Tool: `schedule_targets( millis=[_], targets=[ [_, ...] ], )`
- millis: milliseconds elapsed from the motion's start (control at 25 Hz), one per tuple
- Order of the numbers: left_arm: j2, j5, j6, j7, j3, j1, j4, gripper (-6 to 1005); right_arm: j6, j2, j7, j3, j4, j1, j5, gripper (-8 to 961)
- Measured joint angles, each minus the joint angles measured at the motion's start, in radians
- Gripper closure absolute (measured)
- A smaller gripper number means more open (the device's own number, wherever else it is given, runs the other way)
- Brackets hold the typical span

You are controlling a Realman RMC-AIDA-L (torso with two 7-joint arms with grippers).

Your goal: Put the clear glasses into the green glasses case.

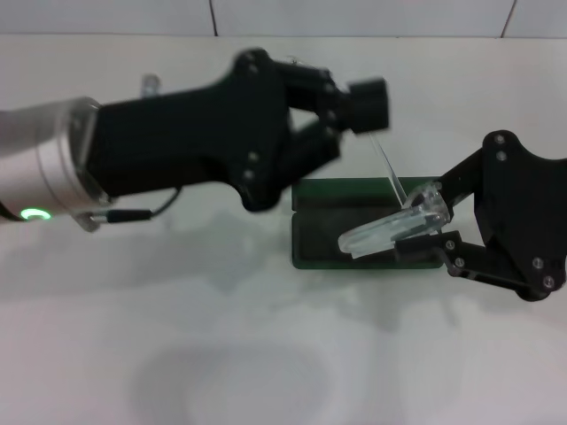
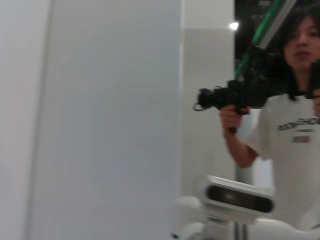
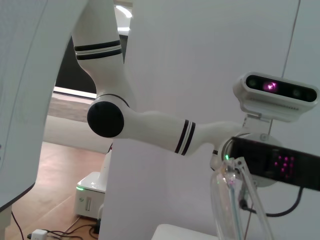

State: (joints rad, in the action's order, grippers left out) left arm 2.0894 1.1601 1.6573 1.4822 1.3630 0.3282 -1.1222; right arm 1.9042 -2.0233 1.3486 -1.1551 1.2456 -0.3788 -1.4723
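The green glasses case (image 1: 321, 237) lies open on the white table in the head view, its lid (image 1: 345, 189) folded back on the far side. The clear glasses (image 1: 390, 232) hang tilted well above the open case. My right gripper (image 1: 441, 223) is shut on their right end. One thin temple (image 1: 390, 173) sticks up and back toward my left gripper (image 1: 341, 124), which hovers over the case's far left corner with its fingers nearly shut. The temple's tip is held between those fingers. In the right wrist view the glasses (image 3: 222, 205) show as a clear shape.
My left arm's silver forearm (image 1: 44, 168) stretches across the left of the table. The left wrist view shows a person (image 2: 295, 115) holding a camera rig beside a white wall. The right wrist view shows the robot's white arm (image 3: 150, 127) and head camera (image 3: 277, 92).
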Motion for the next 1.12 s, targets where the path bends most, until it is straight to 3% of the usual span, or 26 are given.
schedule_targets(
  millis=[520,800,1120],
  targets=[
    [-0.004,0.067,-0.006,-0.041,-0.196,0.013,0.137,947,0.031,0.000,-0.119,-0.023,0.050,0.040,0.091,844],
    [-0.004,0.078,-0.028,-0.046,-0.211,0.023,0.140,947,0.053,0.001,-0.139,-0.023,0.103,0.065,0.138,842],
    [-0.001,0.073,-0.026,-0.031,-0.168,0.072,0.161,948,0.043,0.000,-0.164,-0.090,0.072,0.029,0.142,840]
  ],
)
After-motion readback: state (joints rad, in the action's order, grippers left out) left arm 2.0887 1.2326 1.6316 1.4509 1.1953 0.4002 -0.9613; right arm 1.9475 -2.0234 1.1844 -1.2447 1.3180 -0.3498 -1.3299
